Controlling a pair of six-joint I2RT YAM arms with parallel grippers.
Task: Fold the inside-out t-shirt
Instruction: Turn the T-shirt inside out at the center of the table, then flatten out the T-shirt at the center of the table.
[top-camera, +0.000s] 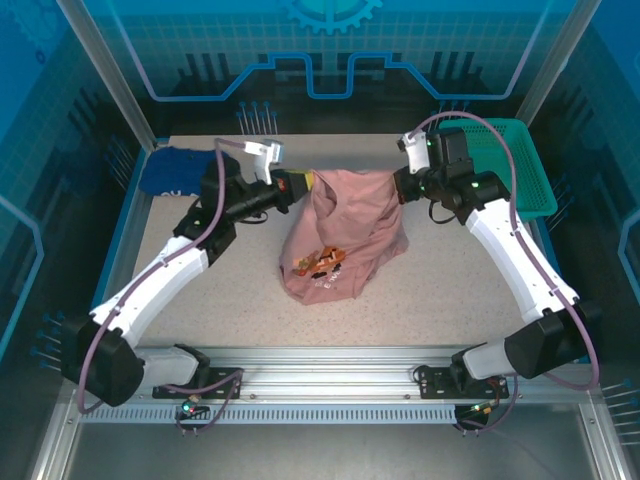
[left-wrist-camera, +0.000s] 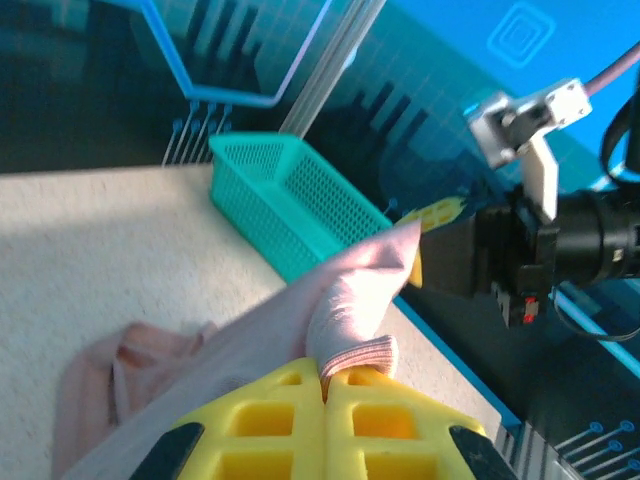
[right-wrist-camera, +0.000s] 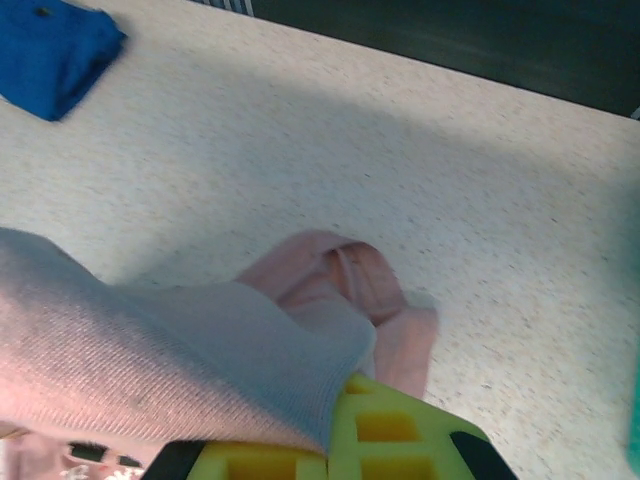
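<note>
Left gripper (top-camera: 300, 184) is clamped tight on one upper corner of the pink t-shirt (top-camera: 345, 235), and the right gripper (top-camera: 402, 182) is pinched just as tight on the opposite corner, so the cloth hangs between them in the upper middle of the overhead view. In the left wrist view a ribbed edge of cloth is caught between the yellow fingers (left-wrist-camera: 270, 420). The shirt's lower end rests bunched on the bench (top-camera: 200, 300), where an orange print (top-camera: 320, 263) shows, and the body sags in loose folds. A dark blue garment (top-camera: 175, 170) lies at the upper left and a green basket (top-camera: 520, 150) sits at the upper right, both apart from the shirt. This looks like the spreading step ahead of any fold: the shirt is held up but not yet laid out. The next move likely calls for drawing the two corners apart to take out the slack, then lowering the cloth flat onto the open bench toward the bottom of the frame, without letting either pinch slip.
</note>
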